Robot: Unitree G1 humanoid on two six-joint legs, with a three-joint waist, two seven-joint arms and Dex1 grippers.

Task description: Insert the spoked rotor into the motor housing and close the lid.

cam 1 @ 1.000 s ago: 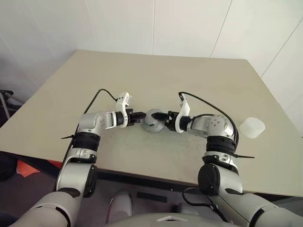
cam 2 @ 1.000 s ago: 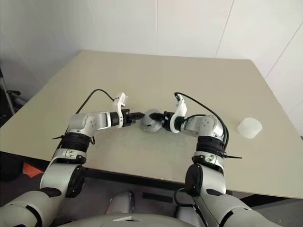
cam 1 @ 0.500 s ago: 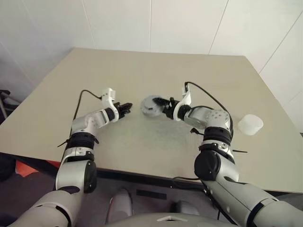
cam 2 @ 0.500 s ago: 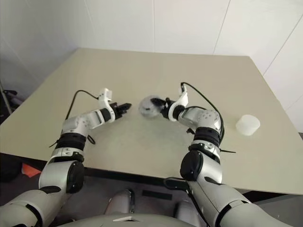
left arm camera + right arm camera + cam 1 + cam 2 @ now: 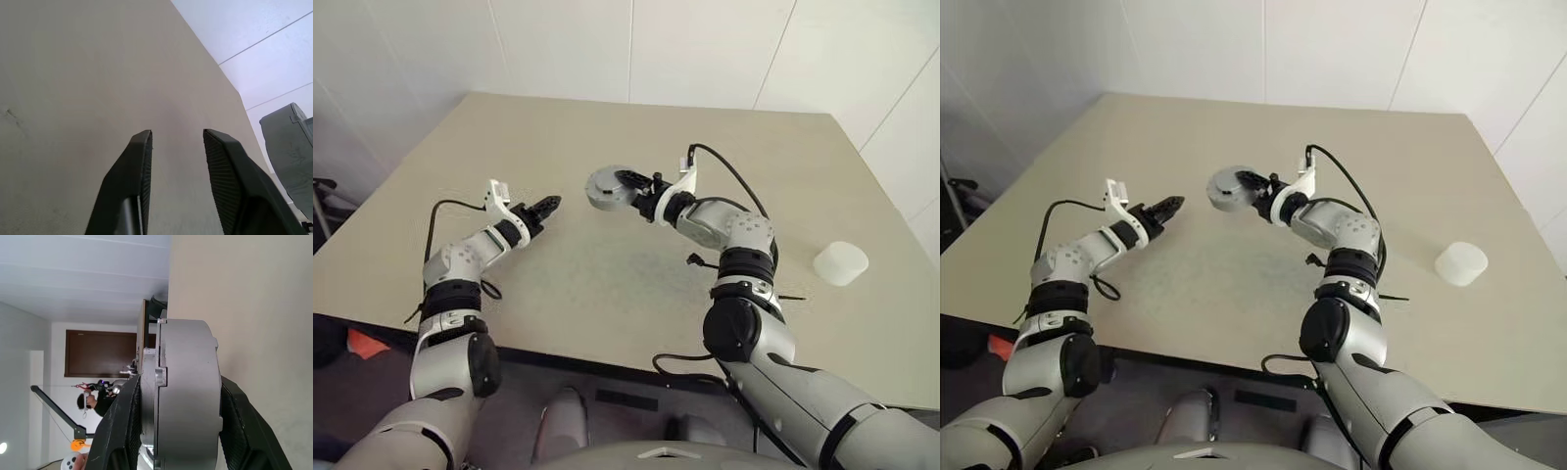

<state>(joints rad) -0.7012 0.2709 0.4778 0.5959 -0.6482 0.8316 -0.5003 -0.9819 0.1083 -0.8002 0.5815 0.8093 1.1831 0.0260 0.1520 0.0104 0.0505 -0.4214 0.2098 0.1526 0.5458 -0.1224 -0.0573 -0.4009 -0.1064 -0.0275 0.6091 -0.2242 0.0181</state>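
The motor housing is a short silver-grey round body held in the air above the middle of the table. My right gripper is shut on it, one black finger on each flat face. In the right wrist view the housing shows edge-on, with a thinner grey disc, seemingly the lid, flush against one face. The spoked rotor is hidden. My left gripper hovers to the left of the housing and apart from it, open, with nothing between its fingers. The left wrist view catches the housing's side.
A white translucent cylinder stands on the beige table at the right, near the right edge. White walls rise just behind the table's far edge.
My left gripper has opened and drawn back to the left. My right gripper has lifted the housing higher and farther out. The head view has shifted.
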